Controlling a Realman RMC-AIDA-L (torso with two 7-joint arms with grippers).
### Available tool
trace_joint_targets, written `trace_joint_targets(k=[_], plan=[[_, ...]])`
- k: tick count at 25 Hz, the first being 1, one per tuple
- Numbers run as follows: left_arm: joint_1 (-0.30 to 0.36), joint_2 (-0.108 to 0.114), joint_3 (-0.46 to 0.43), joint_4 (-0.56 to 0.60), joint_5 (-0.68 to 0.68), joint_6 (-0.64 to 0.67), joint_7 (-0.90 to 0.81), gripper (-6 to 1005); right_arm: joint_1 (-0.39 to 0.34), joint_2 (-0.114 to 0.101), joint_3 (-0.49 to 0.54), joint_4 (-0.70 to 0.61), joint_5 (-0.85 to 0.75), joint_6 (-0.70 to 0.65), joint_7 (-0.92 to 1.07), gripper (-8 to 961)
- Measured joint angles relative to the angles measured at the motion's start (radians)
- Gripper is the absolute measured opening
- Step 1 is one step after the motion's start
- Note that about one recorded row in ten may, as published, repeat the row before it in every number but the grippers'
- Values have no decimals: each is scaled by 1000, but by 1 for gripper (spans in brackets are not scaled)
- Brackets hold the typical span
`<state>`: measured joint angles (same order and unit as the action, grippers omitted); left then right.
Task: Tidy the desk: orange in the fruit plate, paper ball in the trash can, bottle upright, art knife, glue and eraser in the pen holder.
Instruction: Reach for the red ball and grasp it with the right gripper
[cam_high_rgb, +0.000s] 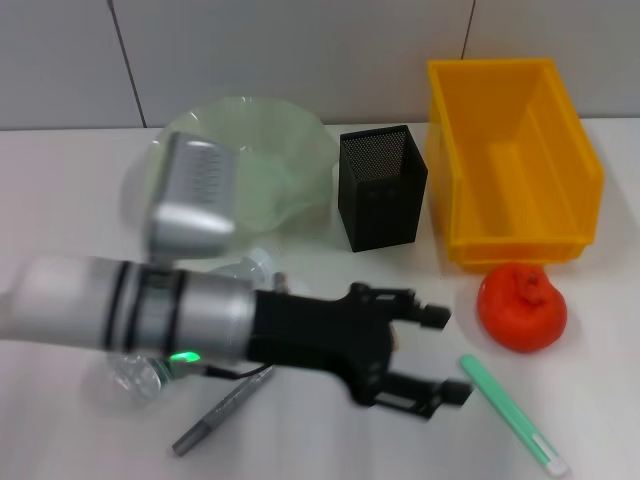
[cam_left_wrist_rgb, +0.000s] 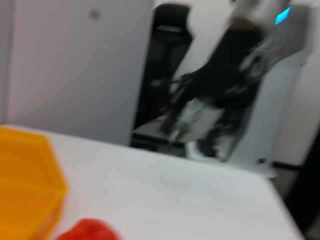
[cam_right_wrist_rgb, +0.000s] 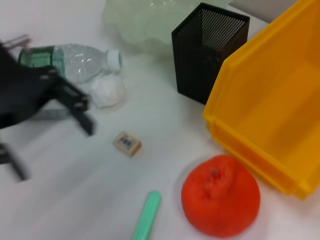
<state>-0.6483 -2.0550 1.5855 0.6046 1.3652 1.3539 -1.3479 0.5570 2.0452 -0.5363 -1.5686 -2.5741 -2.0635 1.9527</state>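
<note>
Spread apart and holding nothing, the black left gripper (cam_high_rgb: 445, 356) reaches across the white desk (cam_high_rgb: 60, 200) from the left, its two fingers pointing right toward the red-orange lumpy orange (cam_high_rgb: 522, 306). That fruit sits on the desk at the right, apart from the fingertips and just in front of the large bright yellow rectangular trash can (cam_high_rgb: 515, 160). A slim mint-green art knife (cam_high_rgb: 512, 414) lies nearer, just below the orange. Left of the yellow bin stands the square black mesh pen holder (cam_high_rgb: 382, 186), and farther left the wide pale green fruit plate with a wavy rim (cam_high_rgb: 262, 165). Behind the arm, the clear plastic bottle with a green label (cam_right_wrist_rgb: 70, 59) lies on its side, the small white crumpled paper ball (cam_right_wrist_rgb: 108, 91) touching it near the cap. A tiny beige eraser (cam_right_wrist_rgb: 127, 143) rests near the gripper. A grey pen (cam_high_rgb: 222, 410) lies at the near edge. The right gripper is visible in the left wrist view.
</note>
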Motion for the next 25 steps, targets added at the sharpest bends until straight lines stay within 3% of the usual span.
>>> trace_joint_targets(k=[5, 9, 10, 16, 25], plan=[[44, 34, -232, 12, 159, 304, -25, 834, 16, 18, -40, 99, -2, 111, 21, 754], [100, 55, -369, 51, 216, 365, -47, 834, 20, 25, -135, 214, -2, 243, 55, 754], [110, 58, -385, 59, 221, 367, -48, 834, 22, 29, -182, 268, -2, 315, 66, 754], [151, 64, -440, 90, 245, 355, -45, 834, 26, 30, -274, 345, -1, 432, 93, 754], [176, 70, -443, 94, 246, 288, -42, 834, 37, 32, -309, 452, 15, 556, 93, 743]])
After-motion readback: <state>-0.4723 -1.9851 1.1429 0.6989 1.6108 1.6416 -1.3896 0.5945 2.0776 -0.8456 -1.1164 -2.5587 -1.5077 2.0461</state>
